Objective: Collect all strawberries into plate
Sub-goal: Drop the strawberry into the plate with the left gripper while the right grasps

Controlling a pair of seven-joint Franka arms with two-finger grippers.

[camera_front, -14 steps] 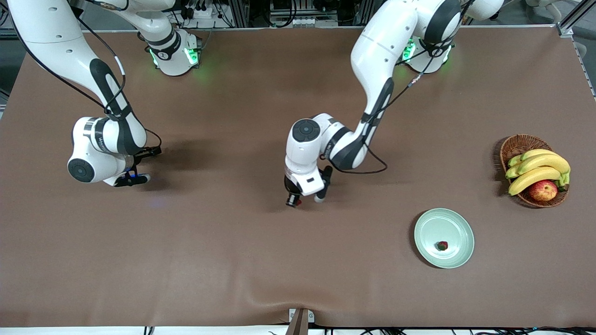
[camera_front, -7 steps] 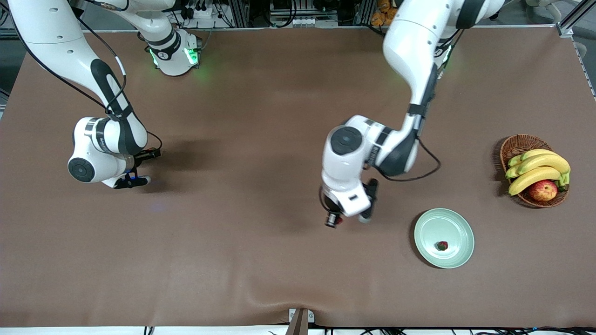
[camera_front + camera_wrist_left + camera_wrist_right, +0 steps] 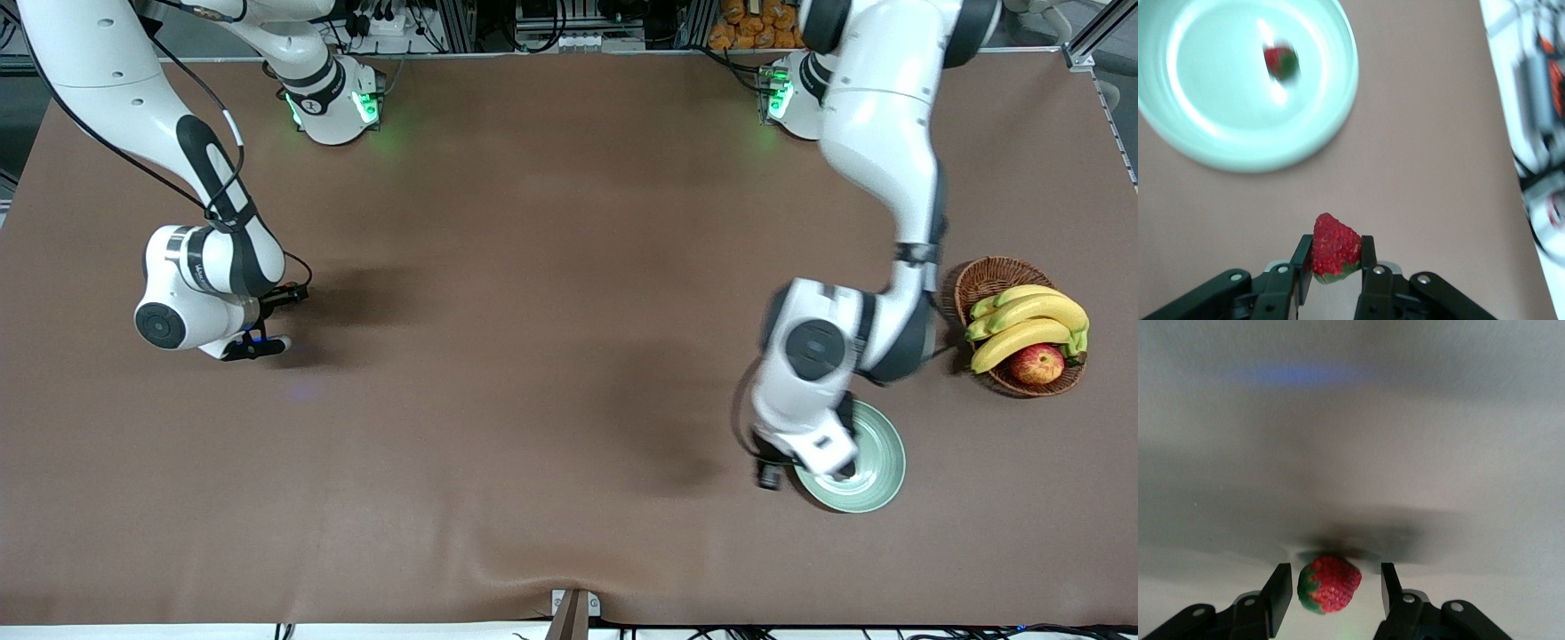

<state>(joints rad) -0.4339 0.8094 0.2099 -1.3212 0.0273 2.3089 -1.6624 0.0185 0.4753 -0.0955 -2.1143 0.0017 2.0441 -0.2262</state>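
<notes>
Strawberries, three: one (image 3: 1281, 61) on plate (image 3: 1331, 107), one (image 3: 1335, 248) pinched in left claw (image 3: 1336, 257), one (image 3: 1329, 583) between right claw's (image 3: 1331, 590) spread fingers.

Three strawberries (image 3: 1335, 248) (image 3: 1281, 62) (image 3: 1329, 583), one plate (image 3: 1331, 107), one basket (image 3: 987, 277), three bananas (image 3: 1031, 324), one apple (image 3: 1037, 364), two grippers (image 3: 1337, 260) (image 3: 1331, 587).

Left gripper (image 3: 1336, 257): we are seeing its two dark fingers (image 3: 1373, 267) at the bottom centre of the frame, holding a berry.
Held strawberry (image 3: 1334, 248): it is sitting pinched between the fingers, red tip pointing up, green cap down.
Plate (image 3: 1338, 100): it is filling the upper left of the frame, pale mint and glossy, lying on the brown table (image 3: 1425, 167).
Second strawberry (image 3: 1281, 61): it is lying inside the plate, blurred.
</notes>
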